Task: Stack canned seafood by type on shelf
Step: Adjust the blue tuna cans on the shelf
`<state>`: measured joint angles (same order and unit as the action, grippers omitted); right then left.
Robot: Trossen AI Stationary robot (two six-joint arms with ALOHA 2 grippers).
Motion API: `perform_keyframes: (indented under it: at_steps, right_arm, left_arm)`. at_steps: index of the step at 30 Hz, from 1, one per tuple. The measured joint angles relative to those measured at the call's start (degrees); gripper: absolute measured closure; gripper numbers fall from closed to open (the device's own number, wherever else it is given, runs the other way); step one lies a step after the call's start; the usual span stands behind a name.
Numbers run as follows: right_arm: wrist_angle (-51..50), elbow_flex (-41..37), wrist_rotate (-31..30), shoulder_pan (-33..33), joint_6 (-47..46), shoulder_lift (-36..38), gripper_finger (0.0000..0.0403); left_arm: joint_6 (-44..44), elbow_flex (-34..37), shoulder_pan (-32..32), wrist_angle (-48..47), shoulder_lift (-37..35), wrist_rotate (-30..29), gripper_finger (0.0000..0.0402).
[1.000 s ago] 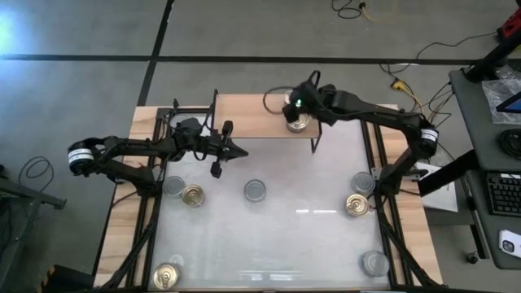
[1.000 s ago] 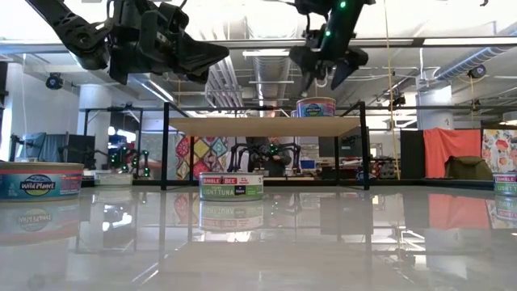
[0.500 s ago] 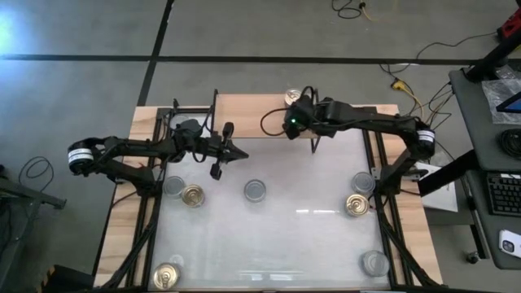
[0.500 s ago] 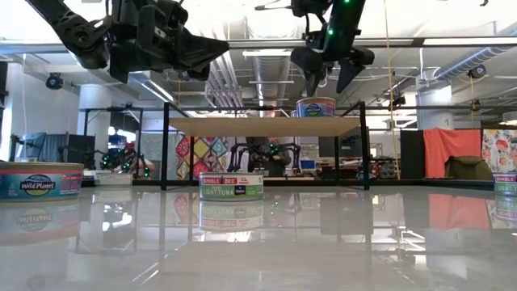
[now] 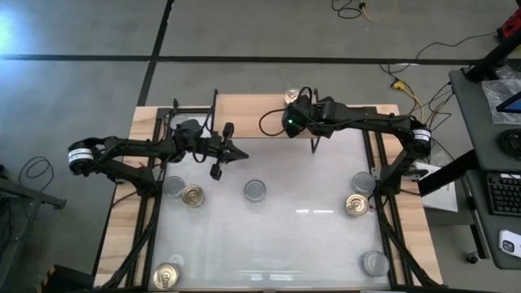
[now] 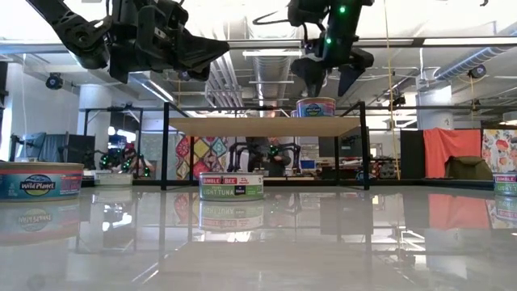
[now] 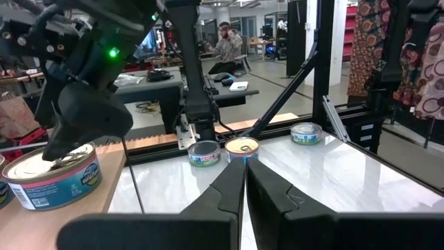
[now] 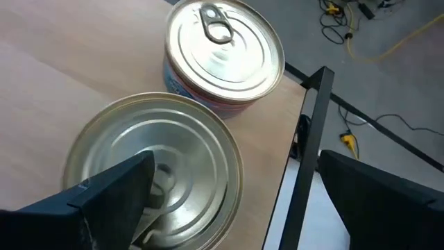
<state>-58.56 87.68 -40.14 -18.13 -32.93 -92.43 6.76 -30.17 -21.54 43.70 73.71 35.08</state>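
Hovering over the wooden shelf (image 5: 260, 114) at the desk's (image 5: 269, 236) far edge, the right hand (image 8: 229, 201) is spread wide above a silver-topped tin (image 8: 156, 173); a second tin (image 8: 223, 52) sits just beside it on the plank. The left hand (image 5: 238, 152) hangs over the desk's left side, fingers pressed together, empty. Several more tins, gold (image 5: 193, 195) and silver (image 5: 256, 191), lie scattered on the desk
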Motion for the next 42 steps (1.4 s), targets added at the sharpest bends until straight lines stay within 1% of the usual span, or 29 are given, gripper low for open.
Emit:
perform_keyframes:
  at_steps: [4,8,42]
  right_arm:
    - [0.11,0.00,0.10,-0.29,-0.06,-0.21,0.0005]
    - [0.19,0.00,2.02,-0.21,-0.15,-0.26,0.0005]
    - [-0.11,-0.03,3.10,0.39,-0.48,0.90,0.0005]
  left_arm:
    - [0.00,0.00,0.00,-0.02,0.00,-0.01,0.0401]
    - [0.00,0.00,0.00,-0.07,0.07,-0.01,0.0401]
    - [0.22,0.00,0.00,-0.02,0.07,-0.01,0.0401]
